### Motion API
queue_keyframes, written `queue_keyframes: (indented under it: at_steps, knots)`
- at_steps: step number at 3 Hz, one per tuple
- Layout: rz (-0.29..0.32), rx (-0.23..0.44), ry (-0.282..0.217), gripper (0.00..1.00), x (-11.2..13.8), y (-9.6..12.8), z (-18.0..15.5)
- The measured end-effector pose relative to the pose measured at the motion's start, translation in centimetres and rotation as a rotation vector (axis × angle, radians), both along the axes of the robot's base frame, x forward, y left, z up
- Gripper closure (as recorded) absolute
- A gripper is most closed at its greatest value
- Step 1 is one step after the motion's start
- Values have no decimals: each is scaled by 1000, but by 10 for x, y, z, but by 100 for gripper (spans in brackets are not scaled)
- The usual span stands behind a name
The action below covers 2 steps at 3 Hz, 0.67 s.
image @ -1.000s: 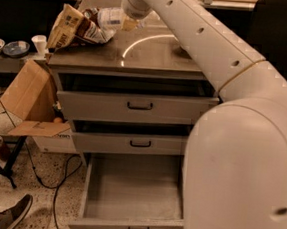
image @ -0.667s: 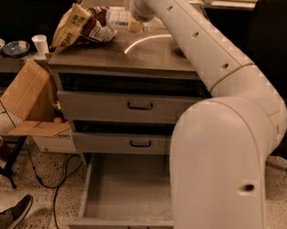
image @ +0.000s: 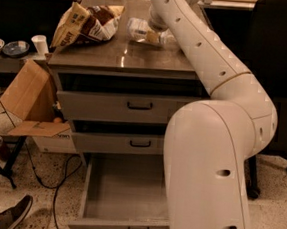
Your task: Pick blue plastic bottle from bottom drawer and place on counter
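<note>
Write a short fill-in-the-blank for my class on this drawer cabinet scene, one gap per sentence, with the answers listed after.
1. The bottom drawer stands open and ____.
2. The blue plastic bottle lies on the ____, with the gripper right at it.
3. The cabinet has ____ drawers.

Missing words: empty; counter; three.

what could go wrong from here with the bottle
The blue plastic bottle seems to lie on its side on the counter at the gripper; it could roll when the arm pulls away. The chip bag sits just left of it and could get nudged. The bottom drawer stands open beside the arm's lower part, so a move might bump it.
</note>
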<state>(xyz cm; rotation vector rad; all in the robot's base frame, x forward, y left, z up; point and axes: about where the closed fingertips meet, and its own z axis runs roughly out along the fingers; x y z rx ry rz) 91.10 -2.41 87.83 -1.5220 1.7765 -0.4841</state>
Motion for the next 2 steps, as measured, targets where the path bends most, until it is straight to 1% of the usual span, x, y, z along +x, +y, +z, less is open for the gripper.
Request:
queue_keyframes:
  at_steps: [1, 2]
  knots:
    - [-6, 31, 17, 73, -3, -9, -1]
    - [-2, 50, 28, 50, -6, -9, 2]
